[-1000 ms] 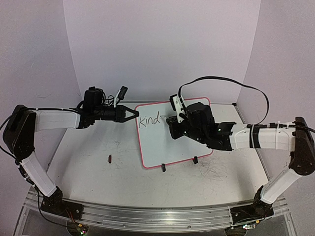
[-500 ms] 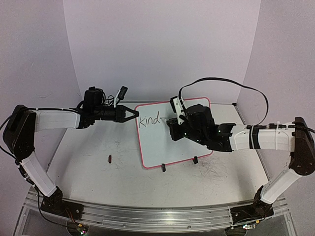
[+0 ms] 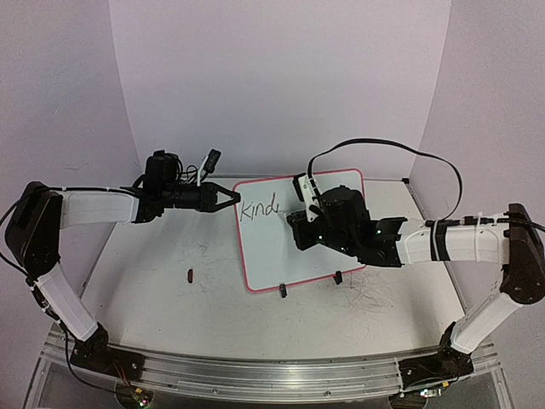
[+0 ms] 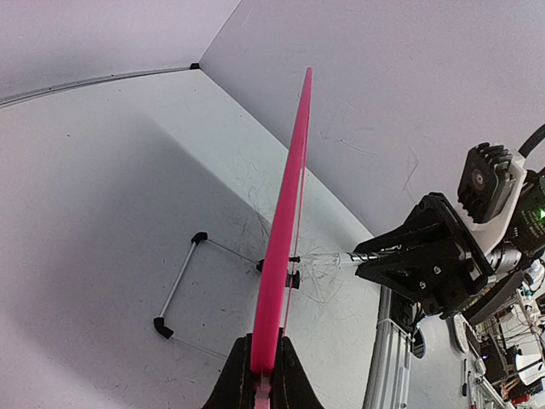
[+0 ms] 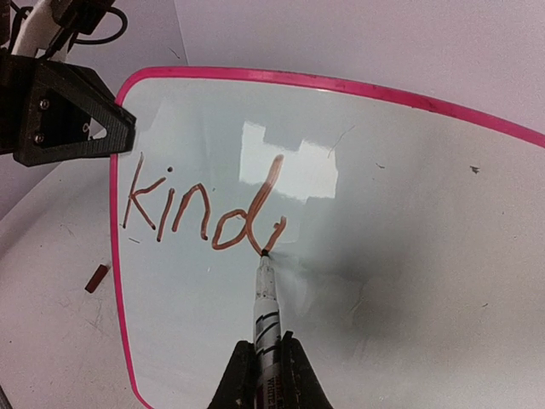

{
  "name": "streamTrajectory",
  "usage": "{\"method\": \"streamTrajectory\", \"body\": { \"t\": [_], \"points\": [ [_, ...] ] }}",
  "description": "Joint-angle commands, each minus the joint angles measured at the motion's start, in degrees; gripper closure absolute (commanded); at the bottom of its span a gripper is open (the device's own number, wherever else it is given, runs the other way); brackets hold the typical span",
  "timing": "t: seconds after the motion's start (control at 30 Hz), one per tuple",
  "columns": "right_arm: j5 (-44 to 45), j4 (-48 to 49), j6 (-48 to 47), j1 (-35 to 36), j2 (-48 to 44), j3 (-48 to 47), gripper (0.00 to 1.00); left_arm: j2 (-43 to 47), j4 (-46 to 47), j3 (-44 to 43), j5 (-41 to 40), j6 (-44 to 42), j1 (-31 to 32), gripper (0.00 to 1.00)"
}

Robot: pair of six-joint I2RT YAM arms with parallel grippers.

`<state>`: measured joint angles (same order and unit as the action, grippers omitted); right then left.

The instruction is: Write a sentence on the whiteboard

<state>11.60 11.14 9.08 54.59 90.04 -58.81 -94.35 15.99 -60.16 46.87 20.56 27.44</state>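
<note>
Right wrist view: the right claw (image 5: pixel 266 368) is pressed together on a marker (image 5: pixel 266 311), which runs straight ahead from between its fingers until the tip touches the whiteboard (image 5: pixel 409 247). Ahead of the claw and to its left, the sentence (image 5: pixel 200 209) so far reads "kind" in reddish-brown strokes, with one more short stroke right at the marker tip. The left claw (image 4: pixel 262 365) shows in its own wrist view pinching the board's pink frame (image 4: pixel 289 196) edge-on; the board stretches directly away from its fingertips. Ahead and to that claw's right, the other claw brings the marker in against the board's written face. From above, the left claw holds the board's left edge beside the first letter, and the board's two black clip feet (image 3: pixel 282 291) sit on the edge facing the arm bases. A small dark piece (image 3: pixel 190 274) lies on the table (image 3: pixel 153 307), on the base side of the left claw and apart from the board.
</note>
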Motion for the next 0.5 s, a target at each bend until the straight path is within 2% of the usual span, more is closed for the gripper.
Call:
{"method": "streamTrajectory", "body": {
  "t": [0.0, 0.47],
  "points": [
    [1.40, 0.04, 0.25, 0.01, -0.90, -0.76, 1.00, 2.41, 0.97, 0.04, 0.32, -1.47, 0.42, 1.00],
    [5.31, 1.16, -0.82, -0.44, 1.04, -4.63, 1.00, 2.44, 0.95, 0.13, 0.35, -1.48, 0.50, 1.00]
  ]
}}
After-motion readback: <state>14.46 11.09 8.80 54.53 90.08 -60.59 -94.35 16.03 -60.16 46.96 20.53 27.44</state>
